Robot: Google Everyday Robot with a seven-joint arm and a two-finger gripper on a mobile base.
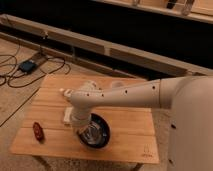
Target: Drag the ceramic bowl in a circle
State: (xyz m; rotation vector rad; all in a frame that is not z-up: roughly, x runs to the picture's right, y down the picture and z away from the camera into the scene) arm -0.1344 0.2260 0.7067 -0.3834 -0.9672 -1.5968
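Observation:
The ceramic bowl (96, 134) is round, dark and glossy with pale glints inside. It sits on the wooden table (127, 125) near the front edge, about midway across. My white arm reaches in from the right and bends down over the bowl. My gripper (80, 125) is at the bowl's left rim, under the wrist, which hides most of it.
A small red object (38, 131) lies at the table's front left. A pale block (67, 115) and a white bottle-like item (65, 92) lie left of the arm. A pale cup (116, 85) stands at the back. Cables and a dark box (27, 66) lie on the floor.

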